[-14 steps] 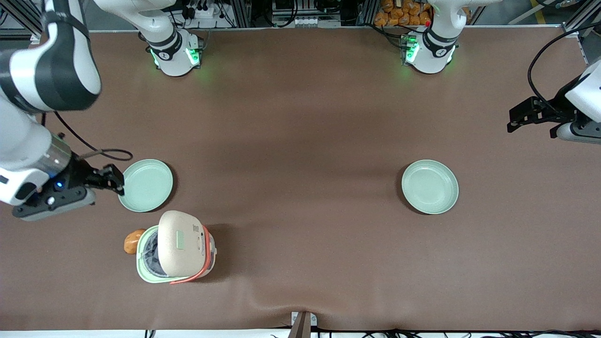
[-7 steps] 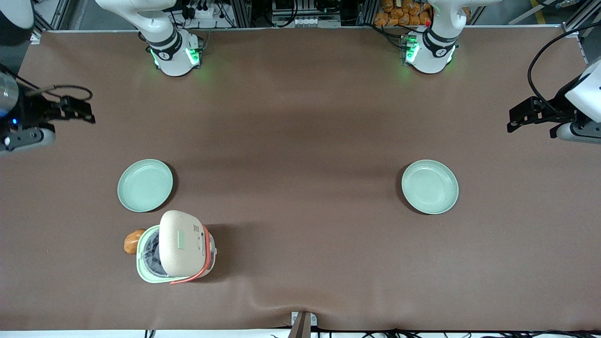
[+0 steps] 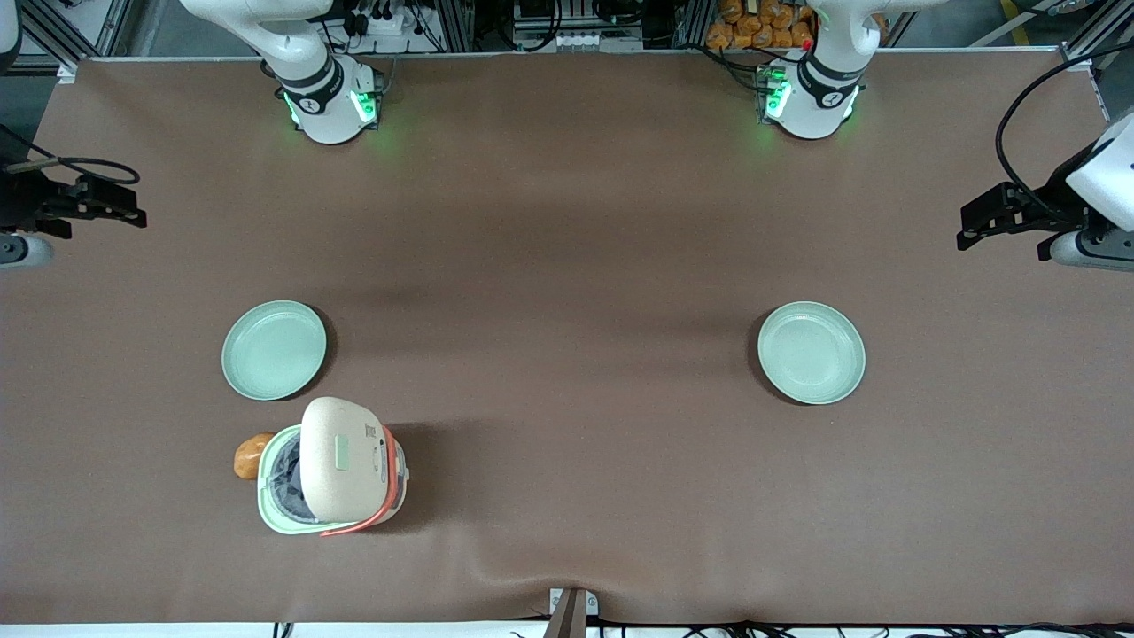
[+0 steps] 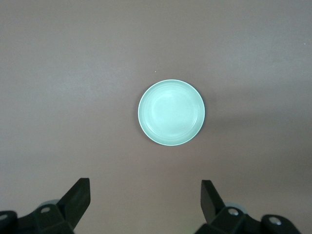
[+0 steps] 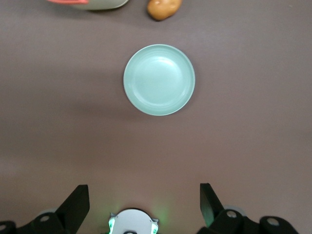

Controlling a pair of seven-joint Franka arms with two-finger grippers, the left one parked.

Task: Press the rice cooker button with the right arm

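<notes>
The rice cooker (image 3: 335, 468) stands near the table edge closest to the front camera, toward the working arm's end. Its cream lid is tilted up over a pale green rim, and the grey inside shows. The mint-green button (image 3: 341, 455) sits on the lid, with the orange-red handle band beside it. The right arm's gripper (image 3: 124, 206) hangs at the working arm's end of the table, farther from the front camera than the cooker and well apart from it. Its fingers are open and empty in the right wrist view (image 5: 144, 204), where only an edge of the cooker (image 5: 95, 4) shows.
A pale green plate (image 3: 274, 349) lies just farther from the front camera than the cooker and also shows in the right wrist view (image 5: 159, 79). A potato (image 3: 251, 454) lies beside the cooker. A second plate (image 3: 811, 353) lies toward the parked arm's end.
The gripper has pulled away from the plate's edge near the cooker, moving farther from the front camera and out toward the working arm's end of the table. The cooker has not moved.
</notes>
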